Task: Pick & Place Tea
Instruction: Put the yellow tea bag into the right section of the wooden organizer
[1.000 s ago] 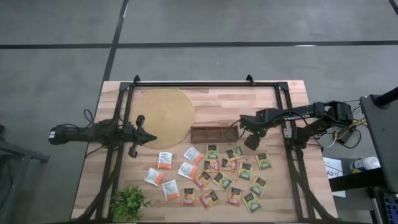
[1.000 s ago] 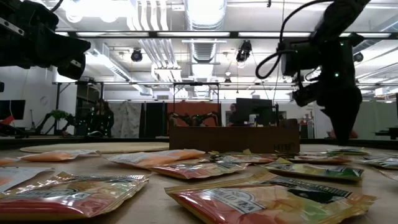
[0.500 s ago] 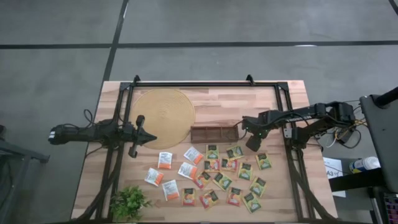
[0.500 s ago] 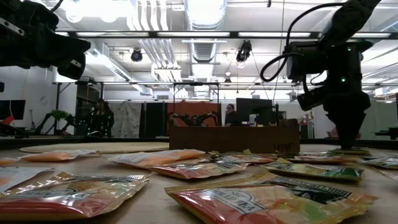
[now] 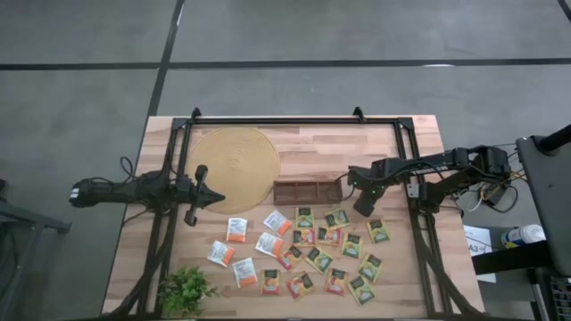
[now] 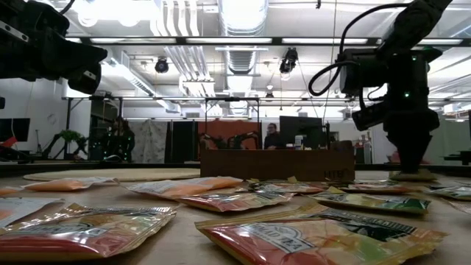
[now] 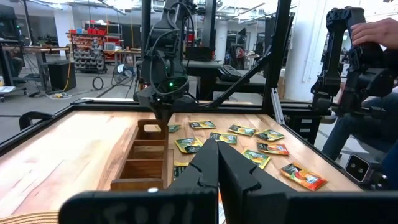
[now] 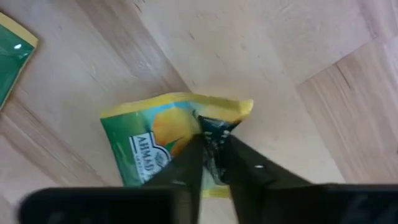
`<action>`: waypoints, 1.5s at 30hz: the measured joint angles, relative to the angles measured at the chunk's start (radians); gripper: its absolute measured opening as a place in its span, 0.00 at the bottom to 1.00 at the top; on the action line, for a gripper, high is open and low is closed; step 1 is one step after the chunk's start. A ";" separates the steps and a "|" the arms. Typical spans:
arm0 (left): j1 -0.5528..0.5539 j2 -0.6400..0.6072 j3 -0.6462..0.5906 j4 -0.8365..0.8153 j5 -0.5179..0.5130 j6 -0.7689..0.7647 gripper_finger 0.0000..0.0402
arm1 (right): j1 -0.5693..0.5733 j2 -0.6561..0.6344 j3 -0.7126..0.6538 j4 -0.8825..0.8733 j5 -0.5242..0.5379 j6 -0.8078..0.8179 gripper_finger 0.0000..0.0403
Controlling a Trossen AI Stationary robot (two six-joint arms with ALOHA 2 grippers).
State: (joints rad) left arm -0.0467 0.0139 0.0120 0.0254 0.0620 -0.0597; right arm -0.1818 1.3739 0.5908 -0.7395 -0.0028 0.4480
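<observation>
My right tool (image 8: 211, 155) pinches a green-and-yellow tea sachet (image 8: 168, 140) lying on the counter (image 5: 357, 147) at 3 o'clock of the wooden tray (image 5: 308, 191). The tray looks empty; the tea spread (image 5: 308, 254) remains. Left tool (image 5: 212, 198) waits closed, at 9 o'clock.

mat (image 5: 234, 168) rear-left | tray (image 5: 307, 191) centre, just right of mat | sachets (image 5: 308, 250) in front | plant (image 5: 185, 291) front-left corner

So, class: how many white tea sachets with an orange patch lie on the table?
5 white sachets, all on the spread's left side: one and another nearest the wooden tray, one near the round mat, two toward the plant. Overlaps might hide more.
</observation>
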 joint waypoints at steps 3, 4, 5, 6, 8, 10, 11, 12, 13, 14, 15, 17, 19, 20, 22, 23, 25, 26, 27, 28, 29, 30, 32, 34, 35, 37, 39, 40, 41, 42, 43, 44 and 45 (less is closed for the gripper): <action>0.000 0.000 0.000 0.000 0.000 0.000 0.00 | 0.000 0.000 0.008 -0.004 -0.001 -0.003 0.03; 0.000 0.000 0.000 0.000 0.000 0.000 0.00 | 0.000 -0.002 0.012 -0.005 0.000 -0.003 0.03; 0.000 0.000 0.000 0.000 0.000 0.000 0.00 | 0.000 -0.003 0.018 -0.011 0.000 -0.003 0.02; 0.000 0.000 0.000 0.000 0.000 0.000 0.00 | 0.000 -0.004 0.027 -0.022 0.000 -0.003 0.02; 0.000 0.000 0.000 0.000 0.000 0.000 0.00 | 0.001 -0.016 0.053 -0.060 0.001 -0.003 0.02; 0.000 0.000 0.000 0.000 0.000 0.000 0.00 | 0.001 -0.029 0.092 -0.105 0.010 -0.003 0.02; 0.000 0.000 0.000 0.000 0.000 0.000 0.00 | 0.002 -0.036 0.114 -0.130 0.025 -0.003 0.02; 0.000 0.000 0.000 0.000 0.000 0.000 0.00 | 0.005 -0.042 0.136 -0.158 0.047 -0.004 0.02; 0.001 0.000 0.000 0.000 0.000 0.000 0.00 | 0.009 -0.047 0.162 -0.184 0.075 -0.008 0.02; 0.001 0.000 0.000 0.000 0.000 0.000 0.00 | 0.013 -0.055 0.188 -0.204 0.103 -0.015 0.02; 0.001 0.000 0.000 0.000 0.000 0.000 0.00 | 0.016 -0.061 0.214 -0.218 0.126 -0.027 0.02; 0.001 0.000 0.000 0.000 0.000 0.000 0.00 | 0.027 -0.070 0.269 -0.246 0.175 -0.056 0.02; 0.001 0.000 0.000 0.000 0.000 0.000 0.00 | 0.041 -0.070 0.326 -0.259 0.246 -0.091 0.02; 0.001 0.000 0.000 0.000 0.000 0.000 0.00 | 0.049 -0.068 0.355 -0.261 0.283 -0.112 0.02; 0.001 0.000 0.000 0.000 0.000 0.000 0.00 | 0.061 -0.061 0.407 -0.260 0.359 -0.155 0.02; 0.001 0.000 0.000 0.000 0.000 0.000 0.00 | 0.067 -0.052 0.433 -0.260 0.401 -0.181 0.02; 0.001 0.000 0.000 0.000 0.000 0.000 0.00 | 0.079 -0.031 0.473 -0.260 0.481 -0.232 0.02; 0.001 0.000 0.000 0.000 0.000 0.000 0.00 | 0.084 -0.019 0.489 -0.259 0.516 -0.259 0.02; 0.001 0.000 0.000 0.000 0.000 0.000 0.00 | 0.089 -0.008 0.502 -0.259 0.544 -0.285 0.02; 0.001 0.000 0.000 0.000 0.000 0.000 0.00 | 0.095 0.004 0.514 -0.255 0.568 -0.308 0.02; 0.001 0.000 0.000 0.000 0.000 0.000 0.00 | 0.101 0.018 0.524 -0.247 0.586 -0.329 0.02; 0.001 0.000 0.000 0.000 0.000 0.000 0.00 | 0.108 0.031 0.531 -0.244 0.603 -0.348 0.02; 0.001 0.001 0.000 0.000 0.000 0.000 0.00 | 0.122 0.062 0.542 -0.239 0.634 -0.374 0.02; 0.000 0.001 0.000 0.000 0.000 0.000 0.00 | 0.140 0.096 0.553 -0.224 0.657 -0.404 0.02; 0.000 0.001 0.000 0.000 0.000 0.000 0.00 | 0.151 0.114 0.560 -0.218 0.662 -0.416 0.02; 0.000 0.001 0.000 0.000 0.000 0.000 0.00 | 0.173 0.153 0.573 -0.205 0.662 -0.426 0.02; 0.000 0.001 0.000 0.000 0.000 0.000 0.00 | 0.197 0.192 0.591 -0.195 0.661 -0.425 0.02; 0.000 0.001 0.000 0.000 0.000 0.000 0.00 | 0.209 0.211 0.601 -0.193 0.663 -0.425 0.02; 0.000 0.001 0.000 0.000 0.000 0.000 0.00 | 0.221 0.229 0.611 -0.193 0.672 -0.424 0.02; 0.000 0.001 0.000 0.000 0.000 0.000 0.00 | 0.234 0.245 0.620 -0.193 0.690 -0.417 0.02; 0.000 0.001 0.000 0.000 0.000 0.000 0.00 | 0.244 0.261 0.628 -0.192 0.702 -0.407 0.02; 0.000 0.001 0.000 0.000 0.000 0.000 0.00 | 0.253 0.273 0.634 -0.193 0.710 -0.397 0.02; 0.000 0.001 0.000 0.000 0.000 0.000 0.00 | 0.260 0.285 0.639 -0.193 0.711 -0.385 0.02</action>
State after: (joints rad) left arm -0.0471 0.0147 0.0120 0.0250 0.0624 -0.0597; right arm 0.0778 1.6584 1.2295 -0.9324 0.7082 0.0635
